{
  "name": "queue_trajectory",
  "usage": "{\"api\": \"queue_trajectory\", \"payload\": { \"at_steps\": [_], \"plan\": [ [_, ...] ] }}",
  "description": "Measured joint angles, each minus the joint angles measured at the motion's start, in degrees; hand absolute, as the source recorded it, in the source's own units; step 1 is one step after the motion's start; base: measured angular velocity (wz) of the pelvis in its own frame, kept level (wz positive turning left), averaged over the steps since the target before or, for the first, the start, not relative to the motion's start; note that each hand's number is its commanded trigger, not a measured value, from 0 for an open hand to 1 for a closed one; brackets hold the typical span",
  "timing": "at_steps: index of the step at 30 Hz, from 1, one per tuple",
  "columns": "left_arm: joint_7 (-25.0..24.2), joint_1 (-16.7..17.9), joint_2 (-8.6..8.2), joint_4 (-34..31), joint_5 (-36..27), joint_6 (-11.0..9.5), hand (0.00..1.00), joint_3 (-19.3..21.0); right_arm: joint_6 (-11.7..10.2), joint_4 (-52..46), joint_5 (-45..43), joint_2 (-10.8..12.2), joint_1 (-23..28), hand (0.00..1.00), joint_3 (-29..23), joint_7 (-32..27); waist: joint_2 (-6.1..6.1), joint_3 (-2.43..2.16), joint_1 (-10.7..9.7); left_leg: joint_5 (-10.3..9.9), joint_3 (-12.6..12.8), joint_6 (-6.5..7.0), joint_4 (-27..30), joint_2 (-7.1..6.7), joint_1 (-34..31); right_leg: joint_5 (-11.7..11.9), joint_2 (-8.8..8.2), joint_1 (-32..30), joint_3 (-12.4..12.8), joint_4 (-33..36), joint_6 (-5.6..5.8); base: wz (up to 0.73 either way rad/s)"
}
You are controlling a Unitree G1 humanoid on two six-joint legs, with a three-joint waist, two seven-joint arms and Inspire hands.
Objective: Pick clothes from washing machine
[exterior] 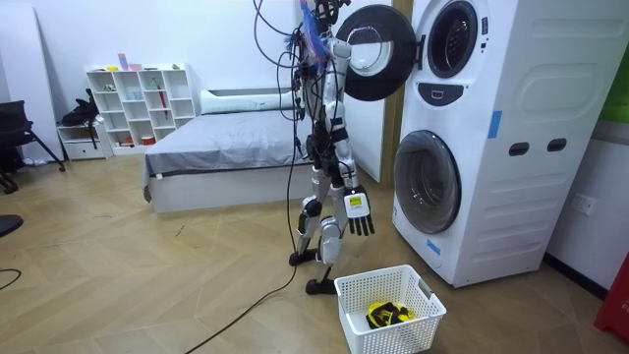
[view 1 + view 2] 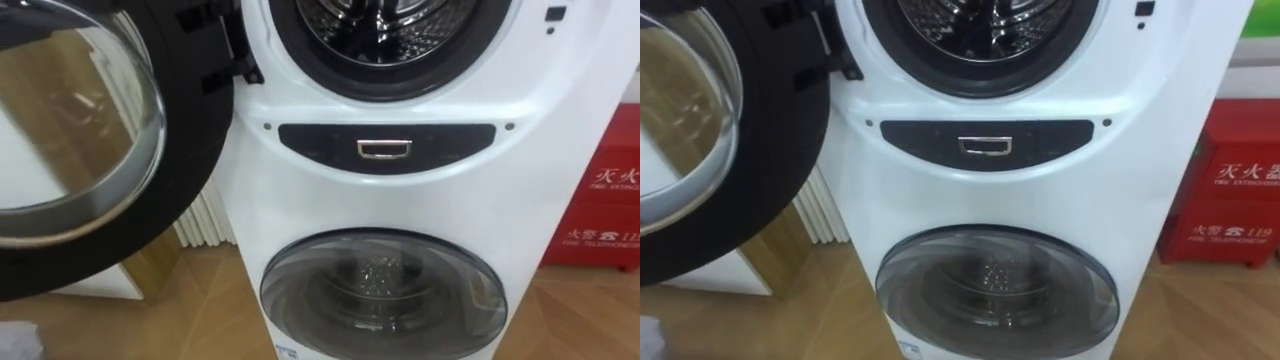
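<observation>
Robot stood facing the stacked washing machine [image 2: 400, 205], upper door [image 2: 80, 140] swung wide open, lower door [image 2: 385, 295] closed; right hand [image 1: 360, 222] hung low beside the washer, fingers straight and apart, gripping nothing; yellow-and-black clothes [image 1: 388, 314] lay in the white basket [image 1: 369, 331] on the floor [image 1: 147, 285] by its feet.

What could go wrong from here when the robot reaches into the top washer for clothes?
The open black-rimmed glass door hangs close at the robot's left, so a rising arm could strike it. The white plastic basket sits by its feet; a step might clip it, and clothes dropped from the upper steel drum could miss it.
</observation>
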Motion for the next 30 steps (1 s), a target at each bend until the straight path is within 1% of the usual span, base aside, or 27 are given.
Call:
{"api": "queue_trajectory", "payload": {
  "at_steps": [1,2,3,5,6,8,10,12,13,15,16,17,18,19,20,21,22,23,24,26,27,29,30],
  "plan": [
    [0.1,-1.2,0.5,-0.6,0.2,0.3,0.0,0.1,0.0,-0.1,-0.6,-0.2,0.2,0.0,-0.3,0.2,-0.05,0.01,0.2,0.1,-0.2,0.09,0.0,-0.15,0.0,0.0,-0.1,0.0,0.0,0.0,0.07,0.06],
    [0.1,-1.9,1.47,-0.8,0.2,0.3,0.0,0.0,0.0,-0.1,-1.8,-0.5,0.2,0.0,-0.6,0.6,-0.13,0.05,0.2,0.1,-0.3,0.22,0.0,-0.3,0.0,-0.1,-0.26,0.0,0.0,0.0,0.18,0.04],
    [0.0,-1.9,2.12,-1.1,0.2,0.3,0.0,0.0,0.0,-0.2,-2.3,-0.6,0.2,0.0,-0.6,0.7,-0.16,0.08,0.2,0.2,-0.3,0.27,0.0,-0.39,-0.1,-0.1,-0.35,-0.1,0.1,0.0,0.24,0.0],
    [0.0,-2.9,3.95,-3.4,0.1,0.4,0.0,0.0,-0.1,-0.1,-3.4,-0.7,0.3,0.0,-1.3,1.2,-0.34,0.18,0.1,0.2,-0.5,0.35,0.1,-0.61,-0.4,-0.2,-0.56,-0.3,-0.1,-0.3,0.51,0.06],
    [0.1,-3.6,4.36,-3.9,0.2,0.7,0.0,0.0,0.0,-0.1,-3.7,-0.7,0.3,0.0,-1.3,1.4,-0.42,0.17,0.1,0.2,-0.6,0.35,0.1,-0.64,-0.6,-0.1,-0.56,-0.3,-0.1,-0.5,0.57,0.14],
    [0.1,-7.0,5.23,-4.7,-0.4,0.9,0.0,-0.7,0.0,-0.1,-4.5,-0.7,0.4,0.0,-1.2,1.8,-0.71,0.35,-0.1,0.2,-1.4,0.38,0.5,-0.72,-1.2,0.2,-0.68,0.0,-1.0,-0.7,0.69,0.17],
    [0.1,-8.0,5.32,-4.7,-1.6,0.9,0.0,-1.0,-0.3,0.1,-4.7,-0.7,0.2,0.0,-1.1,1.9,-0.71,0.43,-0.2,0.3,-1.4,0.43,0.5,-0.72,-1.0,0.3,-0.72,0.4,-1.2,-0.8,0.7,0.13],
    [0.1,-8.3,5.25,-4.7,-2.0,0.9,0.0,-1.4,-0.5,0.9,-5.3,-0.7,-0.1,0.0,-1.1,2.3,-0.93,0.55,-0.8,0.3,-1.9,0.43,0.5,-0.73,-0.6,0.3,-0.74,1.1,-1.5,-1.0,0.72,0.21],
    [0.1,-8.3,5.16,-5.1,-2.1,0.9,0.0,-1.4,-0.5,1.2,-5.7,-0.7,-0.4,0.0,-1.0,3.0,-1.13,0.72,-1.8,0.3,-2.7,0.45,0.5,-0.81,-0.6,0.3,-0.86,1.5,-2.2,-1.0,0.73,0.29],
    [0.0,-8.3,4.48,-6.3,-1.7,0.9,0.0,-1.4,-0.5,1.3,-6.8,-0.8,-0.6,0.0,-1.0,4.4,-1.64,1.05,-2.7,0.5,-3.1,0.74,0.6,-1.06,-0.8,0.1,-1.25,1.7,-2.7,-0.9,0.91,0.28],
    [0.0,-8.3,3.53,-7.4,-1.3,0.9,0.0,-1.4,-0.5,1.4,-7.2,-1.2,-0.9,0.0,-1.0,5.1,-1.9,1.3,-3.2,0.7,-3.5,1.03,0.6,-1.48,-1.0,0.0,-1.66,1.8,-3.1,-1.0,1.12,0.19],
    [0.0,-8.3,1.77,-9.5,-1.4,0.9,0.0,-1.4,-0.6,1.8,-7.2,-1.6,-1.2,0.0,-0.6,5.7,-2.08,1.5,-3.3,0.8,-3.4,1.23,0.6,-1.83,-1.0,-0.1,-2.06,1.7,-3.1,-1.1,1.38,0.16],
    [0.0,-8.3,0.68,-10.6,-1.5,0.9,0.0,-1.4,-0.6,2.0,-7.2,-1.7,-1.4,0.0,-0.5,5.9,-2.24,1.52,-3.3,0.9,-3.4,1.39,0.6,-2.06,-1.1,-0.2,-2.28,1.7,-3.1,-1.1,1.53,0.1],
    [0.0,-8.2,-1.52,-13.0,-1.7,0.8,0.0,-1.4,-0.5,2.1,-7.3,-1.7,-1.8,0.0,-0.2,6.4,-2.41,1.49,-3.3,1.1,-3.5,1.71,0.2,-2.45,-1.1,-0.2,-2.67,1.6,-3.3,-0.9,1.85,0.12],
    [0.0,-8.2,-3.83,-14.9,-2.7,0.0,0.0,-1.4,-0.5,2.6,-7.7,-1.8,-2.3,0.0,0.1,6.9,-2.55,1.51,-3.5,1.4,-3.7,2.15,-0.1,-2.57,-1.1,-0.1,-3.2,1.5,-3.7,-0.8,2.17,0.15],
    [0.0,-8.2,-4.95,-15.7,-3.2,-0.4,0.0,-1.4,-0.5,3.0,-8.0,-1.9,-2.4,0.0,0.0,7.1,-2.58,1.5,-3.8,1.5,-3.9,2.36,-0.2,-2.82,-1.2,0.1,-3.46,1.5,-3.9,-0.8,2.37,0.22],
    [0.0,-8.2,-7.02,-16.8,-4.1,-1.5,0.0,-1.4,-0.4,3.9,-9.1,-1.9,-3.1,0.0,0.1,7.5,-2.63,1.49,-4.5,1.8,-4.4,2.84,-0.3,-3.37,-1.3,0.4,-3.85,1.6,-3.8,-0.8,2.7,0.2],
    [-0.1,-8.1,-8.77,-17.8,-6.0,-2.1,0.0,-1.5,0.0,4.3,-9.9,-1.8,-4.2,0.0,0.6,7.6,-2.71,1.48,-4.7,2.1,-4.5,3.24,-0.4,-3.79,-1.3,0.6,-4.28,1.6,-3.9,-0.6,3.0,0.15],
    [-0.2,-8.1,-9.57,-18.2,-7.3,-2.5,0.0,-1.5,0.1,4.3,-9.9,-1.7,-4.3,0.0,0.8,7.6,-2.78,1.49,-4.8,2.2,-4.5,3.39,-0.4,-3.93,-1.3,0.8,-4.44,1.6,-3.9,-0.6,3.14,0.06],
    [-1.4,-8.0,-12.64,-20.4,-9.5,-4.2,0.0,-1.8,0.1,4.4,-10.3,-1.7,-5.0,0.0,2.4,7.9,-3.4,1.36,-5.1,2.4,-4.6,3.9,-0.5,-4.47,-1.5,1.4,-4.98,1.6,-4.0,-0.7,3.57,0.04],
    [-1.7,-8.0,-13.32,-21.1,-9.8,-4.8,0.0,-1.8,0.1,4.4,-10.4,-1.5,-5.2,0.0,2.4,7.9,-3.59,1.35,-5.3,2.5,-4.6,4.03,-0.5,-4.55,-1.6,1.6,-5.05,1.6,-4.0,-0.8,3.64,0.04],
    [-2.6,-7.7,-15.74,-22.4,-10.2,-7.2,0.0,-1.8,0.1,4.5,-10.6,-1.3,-5.4,0.0,2.3,8.1,-4.07,1.27,-6.0,2.8,-4.5,4.52,-0.5,-4.83,-1.7,2.6,-5.32,1.6,-4.1,-0.8,3.93,0.0],
    [-3.6,-6.8,-16.59,-23.3,-10.7,-7.6,0.0,-1.9,0.1,4.4,-10.5,-1.2,-5.4,0.0,2.4,8.1,-4.14,1.21,-6.3,2.9,-4.5,4.71,-0.5,-4.9,-1.7,3.1,-5.42,1.6,-4.1,-0.8,4.06,0.0]
  ]
}}
